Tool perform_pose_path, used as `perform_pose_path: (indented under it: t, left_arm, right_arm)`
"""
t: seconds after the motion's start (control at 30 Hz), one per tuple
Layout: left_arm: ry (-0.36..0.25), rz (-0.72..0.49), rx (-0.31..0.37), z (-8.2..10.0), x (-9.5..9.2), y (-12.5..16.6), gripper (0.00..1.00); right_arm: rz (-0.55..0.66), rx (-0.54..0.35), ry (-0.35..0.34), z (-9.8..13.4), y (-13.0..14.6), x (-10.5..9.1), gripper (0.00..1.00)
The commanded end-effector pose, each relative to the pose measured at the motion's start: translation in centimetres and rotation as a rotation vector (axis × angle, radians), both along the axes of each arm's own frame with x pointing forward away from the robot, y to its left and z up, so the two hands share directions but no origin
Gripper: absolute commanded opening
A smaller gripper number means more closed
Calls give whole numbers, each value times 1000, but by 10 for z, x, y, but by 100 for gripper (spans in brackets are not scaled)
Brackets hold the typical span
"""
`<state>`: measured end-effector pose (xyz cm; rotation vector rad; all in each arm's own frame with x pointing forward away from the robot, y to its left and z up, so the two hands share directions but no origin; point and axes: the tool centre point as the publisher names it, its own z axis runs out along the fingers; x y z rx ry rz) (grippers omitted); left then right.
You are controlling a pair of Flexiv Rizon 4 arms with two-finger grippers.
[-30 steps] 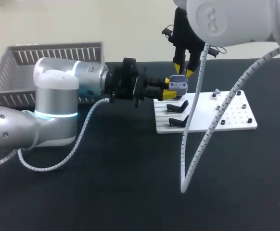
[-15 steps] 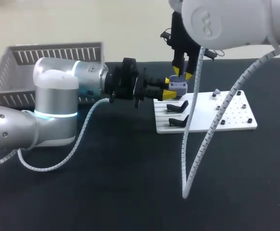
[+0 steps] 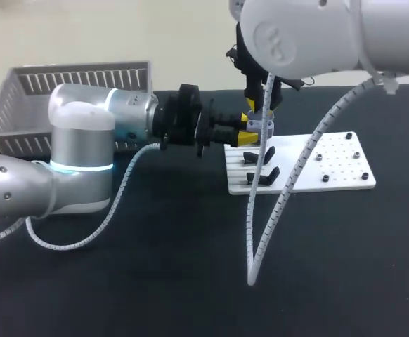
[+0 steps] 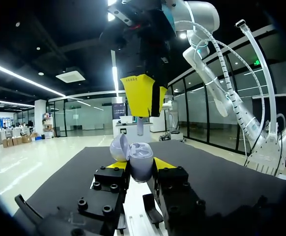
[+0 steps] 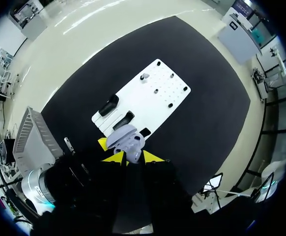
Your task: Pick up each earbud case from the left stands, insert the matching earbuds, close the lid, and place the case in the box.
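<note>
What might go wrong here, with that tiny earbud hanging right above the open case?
The earbud is pinched only at the right gripper's tips; slightly off the case's socket, it might jam or drop.
The left gripper holds the case by its lower sides, so a push from above may tilt it.
The raised lid stands beside the earbud's way down and might get bumped.

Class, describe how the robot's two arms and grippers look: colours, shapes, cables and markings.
The left arm and right arm are rounded silver-grey tubes trailing white spiral-wrapped cables. The left arm bears a glowing cyan ring, the right a looped emblem. The left gripper and right gripper are black with yellow tips.
</note>
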<state>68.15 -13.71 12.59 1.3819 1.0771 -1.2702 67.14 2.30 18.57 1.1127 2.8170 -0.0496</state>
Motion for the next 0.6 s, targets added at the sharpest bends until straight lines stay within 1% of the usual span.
perform_pose_path:
  t: [0.03,0.2,0.6]
  left_arm:
    - [-2,6,-2,-1,-1,0,0]
    - [-2,6,-2,-1,-1,0,0]
    - [-2,6,-2,-1,-1,0,0]
  right_arm:
    - [-7,-12,-6,-1,0,-2,0]
    - [-8,-21,3,-6,0,-3,0]
    - [-17,-11,19,-12,-5,3,0]
